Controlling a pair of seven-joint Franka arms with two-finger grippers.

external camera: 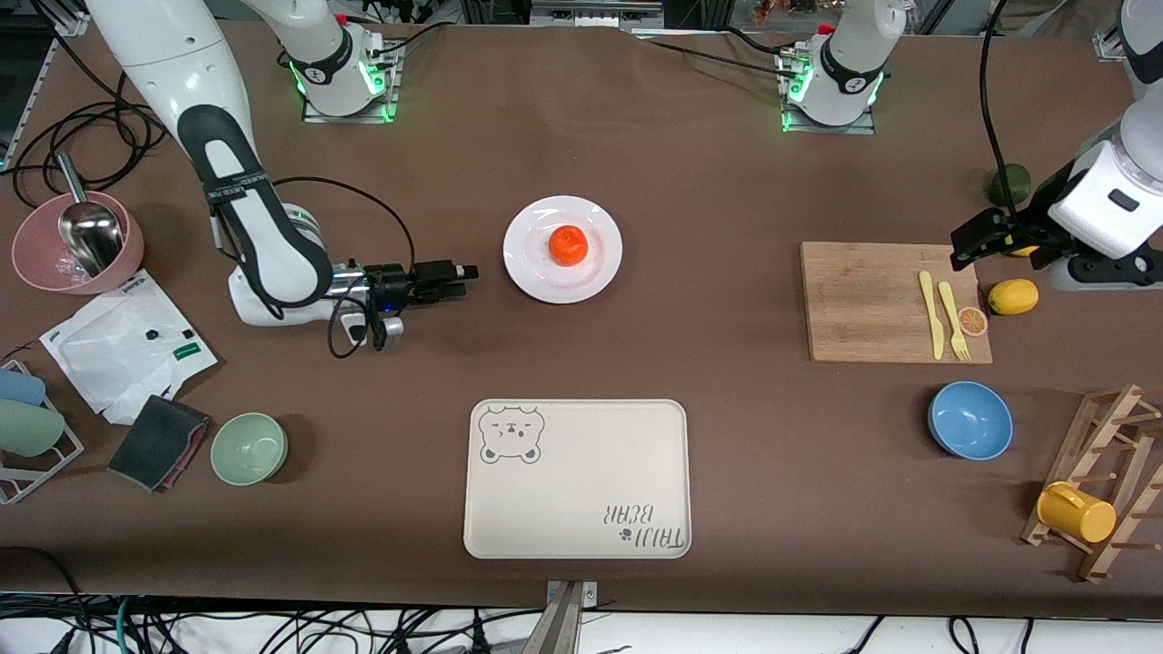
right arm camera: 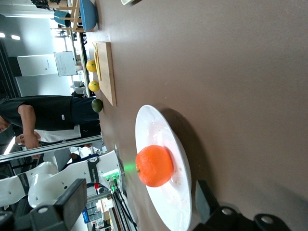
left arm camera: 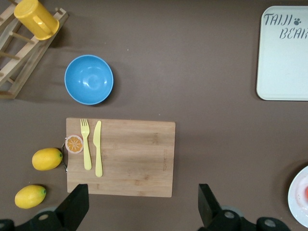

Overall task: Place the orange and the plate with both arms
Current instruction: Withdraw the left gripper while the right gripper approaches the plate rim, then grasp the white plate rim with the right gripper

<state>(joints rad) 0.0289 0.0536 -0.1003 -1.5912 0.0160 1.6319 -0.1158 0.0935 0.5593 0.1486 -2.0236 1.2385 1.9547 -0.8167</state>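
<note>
Approach step: right gripper (external camera: 465, 276), fingers apart and empty, sits low beside the plate (external camera: 600, 272) carrying the orange (external camera: 568, 244). Next: grip the rim. Left gripper (external camera: 965, 247), spread wide, waits over the board (external camera: 863, 300).

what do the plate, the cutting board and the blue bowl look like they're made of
Plate: glossy white, probably ceramic or melamine, with bright highlights on its rim.
Cutting board: pale wood or bamboo, matte, visible grain.
Blue bowl: smooth, softly shiny, likely plastic.

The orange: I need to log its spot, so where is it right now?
In the front view the orange sits in the middle of the white plate, mid-table, farther from the camera than the bear-print tray.
</note>
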